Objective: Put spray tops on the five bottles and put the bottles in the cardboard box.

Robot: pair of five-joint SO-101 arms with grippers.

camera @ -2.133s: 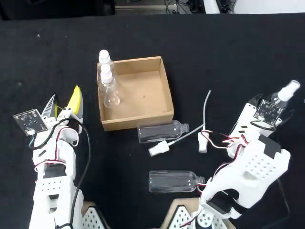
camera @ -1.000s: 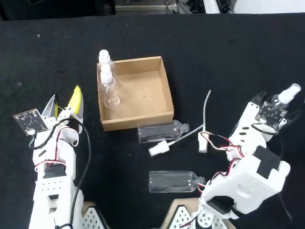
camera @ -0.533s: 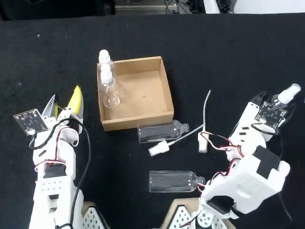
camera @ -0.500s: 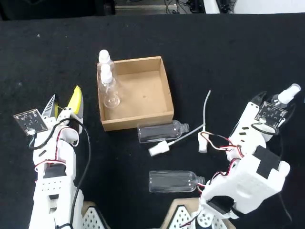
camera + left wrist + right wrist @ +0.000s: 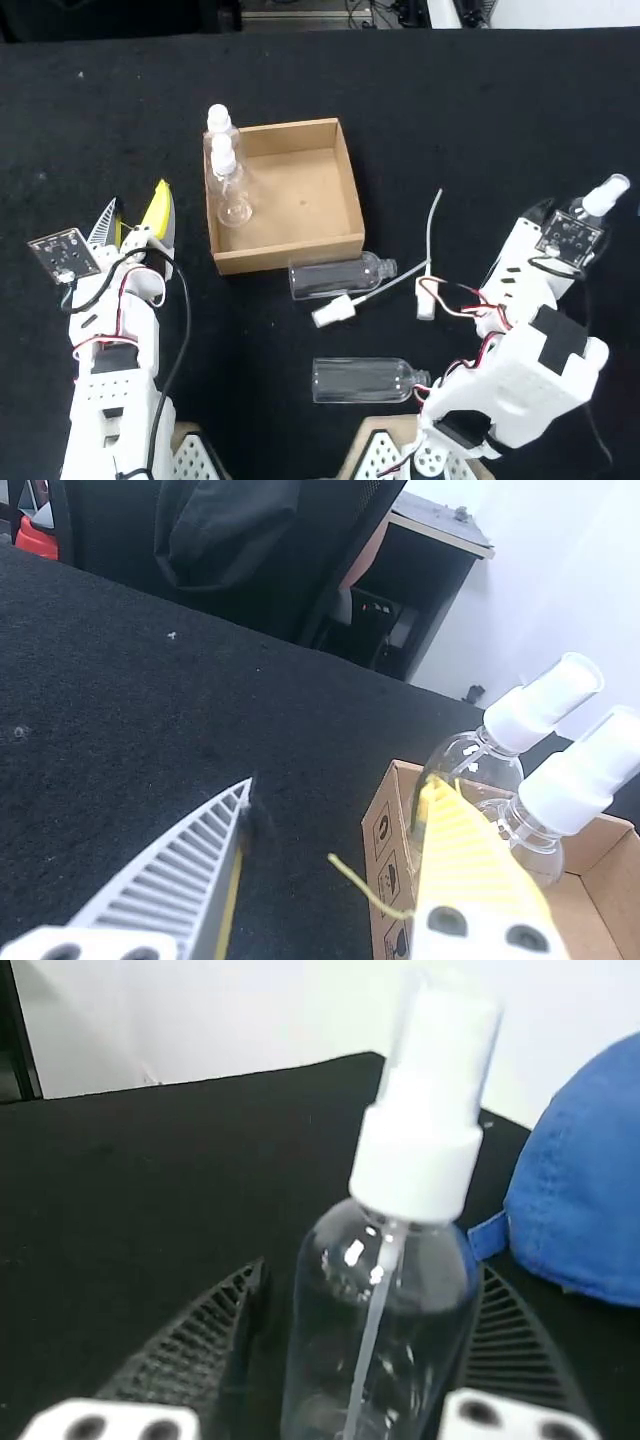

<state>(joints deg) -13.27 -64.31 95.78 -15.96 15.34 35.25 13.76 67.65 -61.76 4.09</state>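
The cardboard box (image 5: 288, 251) sits at the table's middle. Two bottles with spray tops (image 5: 224, 165) (image 5: 560, 810) stand at its left wall. Two uncapped bottles lie on the black cloth, one just before the box (image 5: 338, 276) and one nearer the arms (image 5: 362, 380). Between them lie two loose spray tops (image 5: 334, 312) (image 5: 425, 297) with their tubes. At the far right my right gripper (image 5: 577, 222) (image 5: 365, 1360) is open around a capped bottle (image 5: 385, 1280) (image 5: 604, 193), a finger on each side. My left gripper (image 5: 135, 215) (image 5: 335, 870) stands open left of the box, holding nothing.
A blue cap (image 5: 585, 1200) lies just beyond the capped bottle at the table's right edge. A chair and dark furniture (image 5: 260, 550) stand past the far edge. The black cloth behind the box is bare.
The right gripper's fingers drew in a little around the capped bottle. The left arm has not moved.
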